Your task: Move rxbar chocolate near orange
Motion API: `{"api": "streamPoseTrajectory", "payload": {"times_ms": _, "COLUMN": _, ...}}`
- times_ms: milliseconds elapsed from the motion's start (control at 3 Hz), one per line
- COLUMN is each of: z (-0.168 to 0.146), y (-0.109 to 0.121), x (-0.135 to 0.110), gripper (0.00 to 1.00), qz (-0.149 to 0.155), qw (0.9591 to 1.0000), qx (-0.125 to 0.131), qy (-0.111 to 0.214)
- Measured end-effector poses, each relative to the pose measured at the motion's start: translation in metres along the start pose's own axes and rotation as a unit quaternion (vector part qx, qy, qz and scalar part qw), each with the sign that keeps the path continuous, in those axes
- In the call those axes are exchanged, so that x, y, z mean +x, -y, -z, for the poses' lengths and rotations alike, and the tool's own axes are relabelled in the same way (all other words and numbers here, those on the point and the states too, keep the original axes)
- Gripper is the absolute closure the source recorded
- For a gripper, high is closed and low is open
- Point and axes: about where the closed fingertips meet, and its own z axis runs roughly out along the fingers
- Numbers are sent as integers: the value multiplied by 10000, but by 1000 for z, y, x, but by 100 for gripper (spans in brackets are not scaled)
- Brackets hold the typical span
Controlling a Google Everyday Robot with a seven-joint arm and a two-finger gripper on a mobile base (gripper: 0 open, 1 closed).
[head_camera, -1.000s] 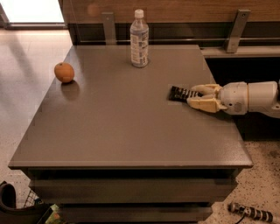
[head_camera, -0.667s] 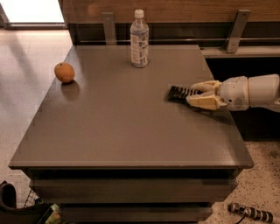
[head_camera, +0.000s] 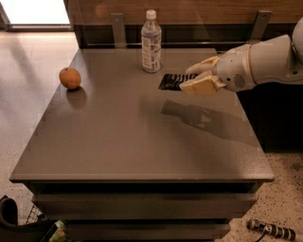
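Upper right of the frame: cream two-finger gripper [head_camera: 187, 79] on a white arm [head_camera: 270, 59] reaching in from the right edge, clenched on the rxbar chocolate [head_camera: 171, 81], a finger on either side of the bar's right end. Black wrapper with white lettering, held flat and pointing left, raised clear of the grey table [head_camera: 118, 142]; dark shadow [head_camera: 189, 114] of bar and fingers thrown on the tabletop just below them in the frame. Just left of the bar and a little higher in the frame, upright near the table's far edge: clear plastic bottle [head_camera: 151, 42] with a white cap and a pale label, close to the wrapper's tip but not touching it. Far across the tabletop, at upper left of the frame: the orange [head_camera: 70, 78], resting near the table's left edge, well apart from bar and bottle, its own soft shadow just below. Beyond the table at top, a wooden wall panel [head_camera: 199, 9] with two metal brackets [head_camera: 118, 28]. On the speckled floor [head_camera: 284, 189] at lower right, a black-and-white striped object [head_camera: 271, 230]; at lower left, a dark shape [head_camera: 9, 215], too hidden to name
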Motion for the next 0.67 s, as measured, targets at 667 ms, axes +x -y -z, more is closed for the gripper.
{"api": "streamPoseTrajectory", "payload": {"times_ms": 667, "z": -69, "y": 39, "x": -60, "gripper": 100, "qz": -21, "qw": 9998, "qx": -55, "qy": 190}}
